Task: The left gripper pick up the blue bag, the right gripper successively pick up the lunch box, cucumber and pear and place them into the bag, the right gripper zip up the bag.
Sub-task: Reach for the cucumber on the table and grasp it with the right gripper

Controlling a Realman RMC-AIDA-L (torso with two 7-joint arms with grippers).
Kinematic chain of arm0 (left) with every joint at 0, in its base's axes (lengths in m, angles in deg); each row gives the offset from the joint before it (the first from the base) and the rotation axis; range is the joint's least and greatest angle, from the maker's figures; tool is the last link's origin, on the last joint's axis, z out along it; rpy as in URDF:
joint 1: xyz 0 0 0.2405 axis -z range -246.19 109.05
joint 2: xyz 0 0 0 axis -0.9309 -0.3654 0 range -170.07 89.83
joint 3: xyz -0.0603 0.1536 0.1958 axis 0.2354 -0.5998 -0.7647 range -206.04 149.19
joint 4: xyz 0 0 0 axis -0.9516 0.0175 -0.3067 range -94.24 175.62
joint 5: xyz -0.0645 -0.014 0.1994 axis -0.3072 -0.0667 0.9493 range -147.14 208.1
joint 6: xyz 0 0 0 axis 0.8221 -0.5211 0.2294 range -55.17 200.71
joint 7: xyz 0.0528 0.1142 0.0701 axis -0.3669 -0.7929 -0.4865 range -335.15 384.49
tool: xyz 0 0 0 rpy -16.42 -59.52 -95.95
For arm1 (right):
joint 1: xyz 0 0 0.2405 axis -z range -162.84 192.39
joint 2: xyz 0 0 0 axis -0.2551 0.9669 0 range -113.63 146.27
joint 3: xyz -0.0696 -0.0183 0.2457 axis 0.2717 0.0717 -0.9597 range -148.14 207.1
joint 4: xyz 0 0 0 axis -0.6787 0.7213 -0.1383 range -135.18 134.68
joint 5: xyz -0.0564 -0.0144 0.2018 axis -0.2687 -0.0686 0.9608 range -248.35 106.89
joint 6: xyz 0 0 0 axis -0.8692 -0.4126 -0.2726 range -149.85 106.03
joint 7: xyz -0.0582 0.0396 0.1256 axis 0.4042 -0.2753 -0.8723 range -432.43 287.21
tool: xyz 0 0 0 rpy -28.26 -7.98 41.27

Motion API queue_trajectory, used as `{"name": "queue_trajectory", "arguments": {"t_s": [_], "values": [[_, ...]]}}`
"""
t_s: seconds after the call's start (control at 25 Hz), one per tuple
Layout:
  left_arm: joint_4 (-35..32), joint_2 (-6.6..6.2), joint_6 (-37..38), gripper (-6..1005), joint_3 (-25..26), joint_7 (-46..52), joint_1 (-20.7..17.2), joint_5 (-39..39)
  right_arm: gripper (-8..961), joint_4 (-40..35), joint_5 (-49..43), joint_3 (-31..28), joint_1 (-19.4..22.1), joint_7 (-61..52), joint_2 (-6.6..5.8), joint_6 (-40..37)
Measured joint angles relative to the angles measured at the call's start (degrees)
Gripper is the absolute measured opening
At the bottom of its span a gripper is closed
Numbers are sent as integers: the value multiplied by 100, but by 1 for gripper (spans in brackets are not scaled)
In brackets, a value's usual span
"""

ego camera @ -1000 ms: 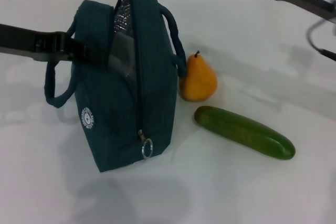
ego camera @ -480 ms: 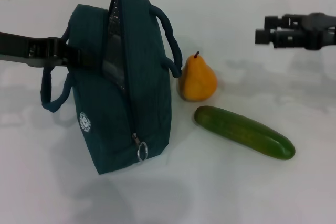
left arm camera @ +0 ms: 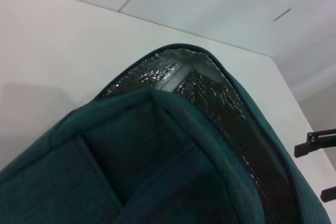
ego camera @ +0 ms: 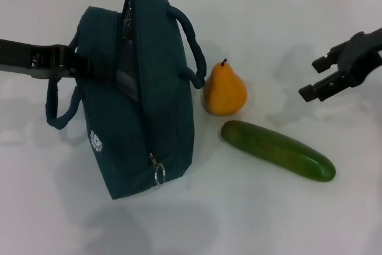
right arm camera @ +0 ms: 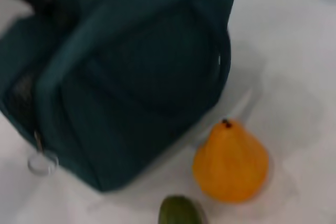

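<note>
The blue bag point(ego camera: 149, 117) stands on the white table with its zip open along the top. My left gripper point(ego camera: 89, 67) reaches in from the left and is shut on the bag's upper side. Silver foil lining point(left arm camera: 220, 103) shows in the left wrist view. The pear point(ego camera: 224, 91) stands just right of the bag, with the cucumber point(ego camera: 277, 150) lying nearer me and to its right. My right gripper point(ego camera: 316, 77) hovers open and empty to the right of the pear, beyond the cucumber. The lunch box is hidden. The right wrist view shows the bag point(right arm camera: 131, 66), pear point(right arm camera: 230, 163) and cucumber tip point(right arm camera: 178, 212).
The zip-pull ring point(ego camera: 159, 175) hangs at the bag's near end. One loop handle point(ego camera: 191, 40) arches toward the pear, the other point(ego camera: 59, 106) droops on the left. White table point(ego camera: 268, 219) extends in front and to the right.
My right gripper has come down from the upper right to beside the pear and cucumber. The bag shifted slightly left and its opening has narrowed.
</note>
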Motion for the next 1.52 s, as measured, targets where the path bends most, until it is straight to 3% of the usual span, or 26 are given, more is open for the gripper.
{"name": "queue_trajectory", "arguments": {"t_s": [0.24, 0.32, 0.64, 1.08, 1.52], "values": [[12, 5, 0, 36, -1, -39, -1, -2, 837, -383, -1241, 170, -793, -570, 460, -455], [38, 9, -3, 36, 0, -58, 10, -3, 837, -275, -1462, 412, -994, -733, 550, -437], [134, 34, -14, 36, 0, -103, 30, -10, 834, 9, -1335, 1628, -1170, -1213, 578, 134], [140, 58, -23, 36, 0, -116, 44, -10, 833, 892, -752, 2247, -1410, -1221, 582, 772], [149, 80, -52, 36, 0, -123, 62, -8, 838, 1236, -376, 2850, -1469, -1221, 582, 1266]]}}
